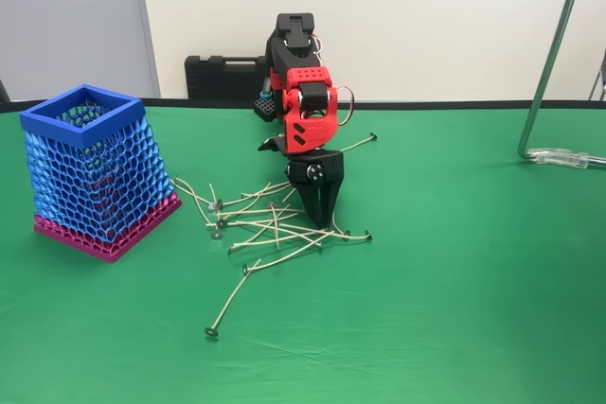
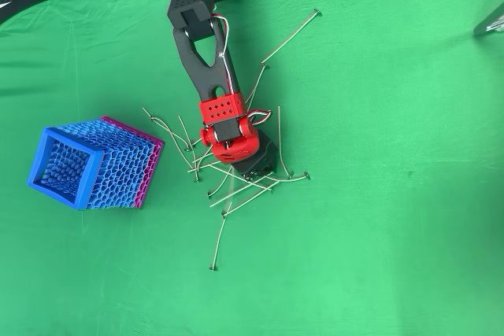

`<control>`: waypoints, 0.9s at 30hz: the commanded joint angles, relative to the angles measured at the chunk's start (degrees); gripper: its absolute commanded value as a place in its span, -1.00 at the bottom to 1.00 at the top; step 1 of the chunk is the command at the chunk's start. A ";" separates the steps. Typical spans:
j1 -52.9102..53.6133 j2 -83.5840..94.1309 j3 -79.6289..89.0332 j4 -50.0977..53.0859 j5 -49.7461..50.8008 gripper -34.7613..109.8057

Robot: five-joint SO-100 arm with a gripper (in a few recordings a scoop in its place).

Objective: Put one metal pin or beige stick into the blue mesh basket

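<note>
Basket [image 1: 90, 172]: upright, left of pins [image 1: 275, 224] in fixed view.
Arm [image 2: 206, 60]: bent steeply down over pile.
Gripper [image 1: 323, 221]: fingers together – tips among pins; grip unclear.

Likely lab, green cloth table [image 1: 454, 309], tool case [image 1: 223, 77]

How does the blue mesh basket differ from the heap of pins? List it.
1. The blue mesh basket stands upright; the pins lie flat, crisscrossed.
2. The basket is blue with a magenta base; the pins are pale beige-metallic.
3. The basket stands apart; the pincer reaches down into the pins.
Both rest on the green table.
</note>
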State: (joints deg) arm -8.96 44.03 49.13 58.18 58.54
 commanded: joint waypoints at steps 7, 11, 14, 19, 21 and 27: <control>-0.35 3.16 0.70 -0.79 -0.35 -0.51; -1.05 6.68 3.60 -0.79 -1.14 -0.51; -1.67 9.76 6.15 -0.79 -1.41 -0.51; -2.55 14.94 10.55 -0.79 -2.11 -0.51; -2.72 17.58 12.57 -0.79 -2.46 -0.51; -2.72 26.89 21.36 -0.79 -3.87 -0.51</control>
State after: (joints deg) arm -11.43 64.69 67.76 58.18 55.46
